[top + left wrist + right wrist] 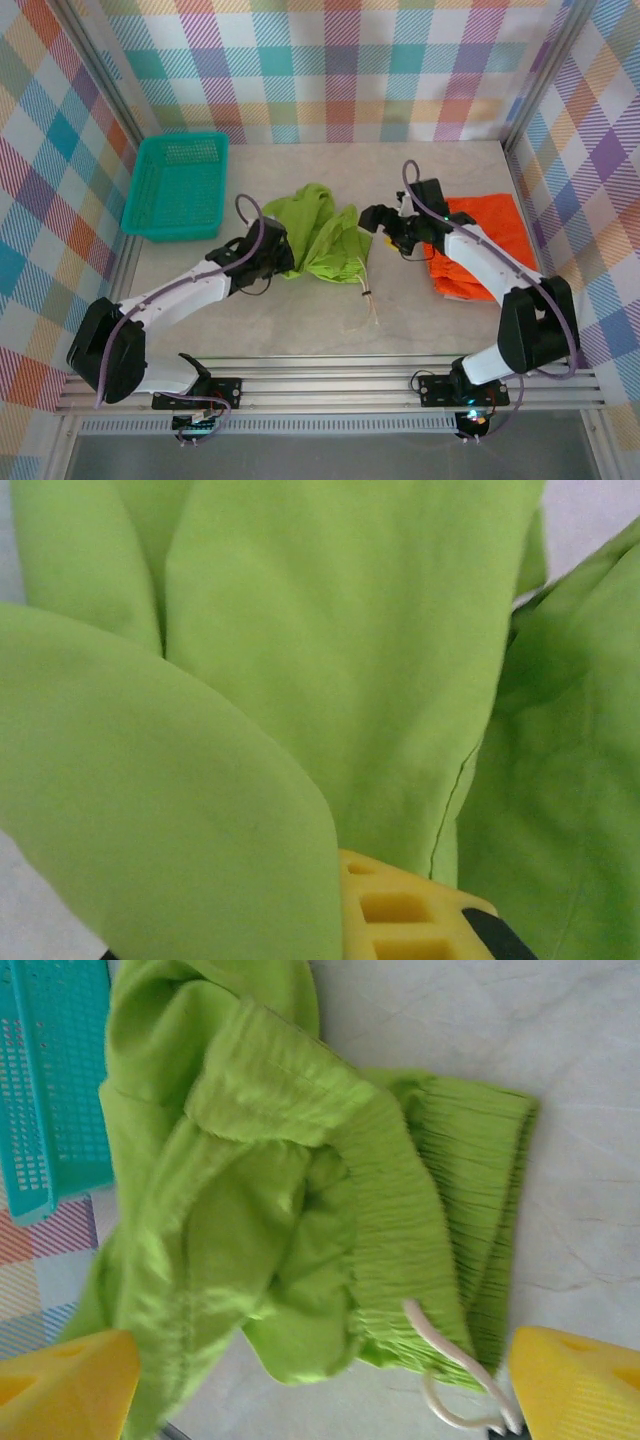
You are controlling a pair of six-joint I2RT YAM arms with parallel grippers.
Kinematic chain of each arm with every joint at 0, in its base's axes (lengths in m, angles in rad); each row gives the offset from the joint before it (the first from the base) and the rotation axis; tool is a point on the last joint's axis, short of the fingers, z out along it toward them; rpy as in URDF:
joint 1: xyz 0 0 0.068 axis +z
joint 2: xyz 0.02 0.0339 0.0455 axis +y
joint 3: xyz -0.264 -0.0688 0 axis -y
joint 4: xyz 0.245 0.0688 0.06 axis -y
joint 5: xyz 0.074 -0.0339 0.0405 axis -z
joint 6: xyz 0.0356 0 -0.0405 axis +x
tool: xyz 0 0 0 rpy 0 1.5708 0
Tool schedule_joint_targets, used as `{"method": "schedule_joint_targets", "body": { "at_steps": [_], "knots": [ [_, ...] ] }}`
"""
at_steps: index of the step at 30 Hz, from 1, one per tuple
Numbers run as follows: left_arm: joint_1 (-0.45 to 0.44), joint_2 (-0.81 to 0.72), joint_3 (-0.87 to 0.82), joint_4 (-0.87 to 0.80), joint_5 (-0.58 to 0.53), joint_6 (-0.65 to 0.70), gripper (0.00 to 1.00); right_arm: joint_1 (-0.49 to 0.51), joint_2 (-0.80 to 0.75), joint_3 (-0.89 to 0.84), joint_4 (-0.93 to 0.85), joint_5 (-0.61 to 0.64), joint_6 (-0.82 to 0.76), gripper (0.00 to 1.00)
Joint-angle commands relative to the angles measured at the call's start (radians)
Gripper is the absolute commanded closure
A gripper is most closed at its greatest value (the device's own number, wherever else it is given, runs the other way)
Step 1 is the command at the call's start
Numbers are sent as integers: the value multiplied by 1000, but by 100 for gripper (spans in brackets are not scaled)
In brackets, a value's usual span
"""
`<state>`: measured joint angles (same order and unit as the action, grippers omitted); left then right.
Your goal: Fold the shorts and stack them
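Plaid walls are boxing in a pale tabletop (300,320), where the lime green shorts (325,235) are lying crumpled at the centre, between the two arms. Their long axis is running from the far side towards the near edge, drifting slightly rightward as it comes nearer. The gathered waistband (430,1210) is pointing to the near-right end, with the white drawstring (450,1380) trailing off it onto bare surface, and the legs are bunching towards the far-left end. The left end effector (278,258) is sitting against the heap's left edge. Green cloth is draping over its yellow finger (400,910), so I cannot tell whether it is pinching fabric. The right end effector (372,220) is hovering just beside the right edge, fingers spread wide with nothing between them. The waistband is lying straight ahead of it, so this arm looks the nearer for taking that end. The orange shorts (490,225) are resting fairly flat to the right, partly under the right arm, and a teal basket (175,185) is standing at far left.
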<state>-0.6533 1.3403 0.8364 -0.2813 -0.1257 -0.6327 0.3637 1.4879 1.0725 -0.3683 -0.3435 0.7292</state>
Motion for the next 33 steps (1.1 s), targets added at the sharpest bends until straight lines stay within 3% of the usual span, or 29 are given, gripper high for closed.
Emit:
{"method": "schedule_joint_targets", "body": {
  "at_steps": [1,10,30,33],
  "knots": [
    [-56,-1,-58,65,-71,-14,86,67,66,106,-57,85,102,8],
    [-87,11,-135,103,-88,-40,87,114,218,255,-113,156,239,22],
    [-90,12,-158,117,-106,-36,87,151,468,592,-337,200,271,46],
    [-89,6,-158,114,-111,-39,87,161,489,606,-354,213,267,55]
  ]
}}
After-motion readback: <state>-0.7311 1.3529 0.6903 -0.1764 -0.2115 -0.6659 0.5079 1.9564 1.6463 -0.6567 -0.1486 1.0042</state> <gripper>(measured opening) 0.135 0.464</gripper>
